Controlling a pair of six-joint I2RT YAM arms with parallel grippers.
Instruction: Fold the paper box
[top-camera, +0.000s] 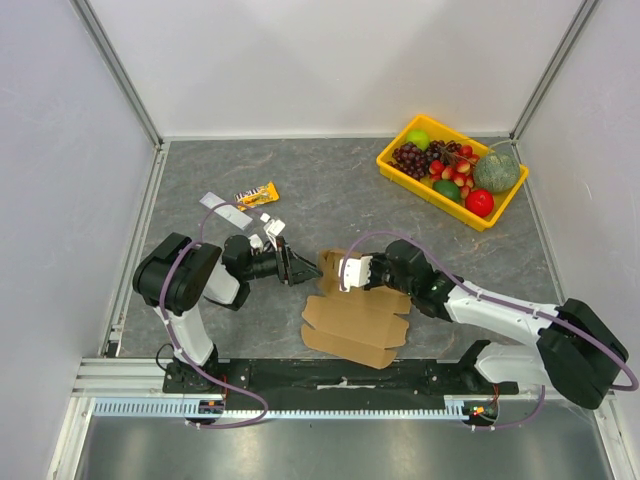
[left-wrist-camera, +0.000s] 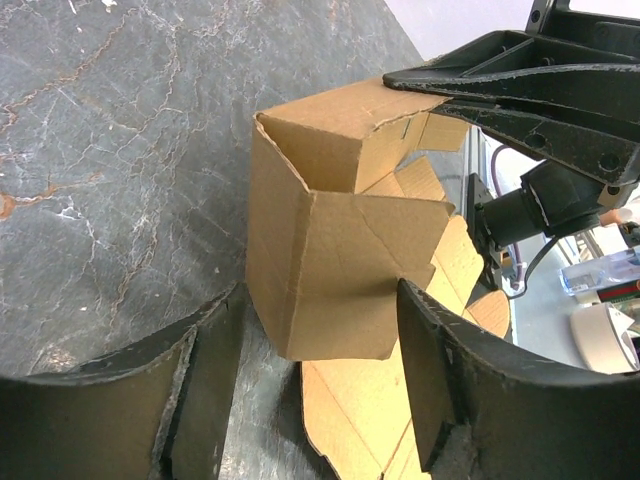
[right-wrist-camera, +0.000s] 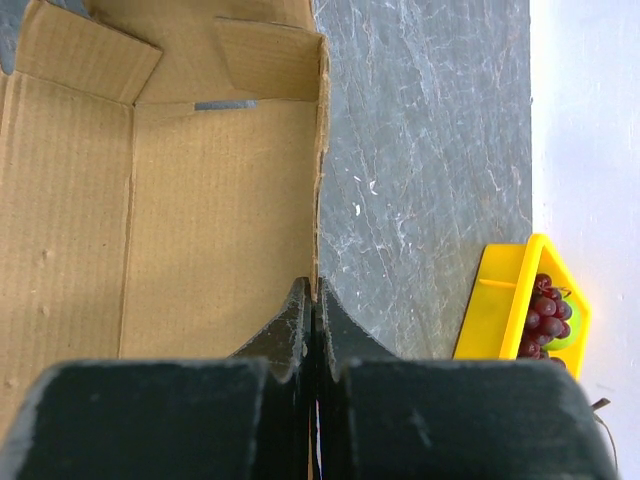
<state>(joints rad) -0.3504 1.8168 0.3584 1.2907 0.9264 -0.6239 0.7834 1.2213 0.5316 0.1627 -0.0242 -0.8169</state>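
Brown paper box (right-wrist-camera: 220, 230) edge within right claw (right-wrist-camera: 313, 292)

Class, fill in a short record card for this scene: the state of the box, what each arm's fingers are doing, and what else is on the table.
box: paper box partly folded, one end raised into walls, the rest flat on the table
left gripper: open, fingers either side of the raised corner
right gripper: shut on the edge of a box wall
other items: yellow tray of fruit at the far right; orange wrapper at the far left
task stage: folding not finished
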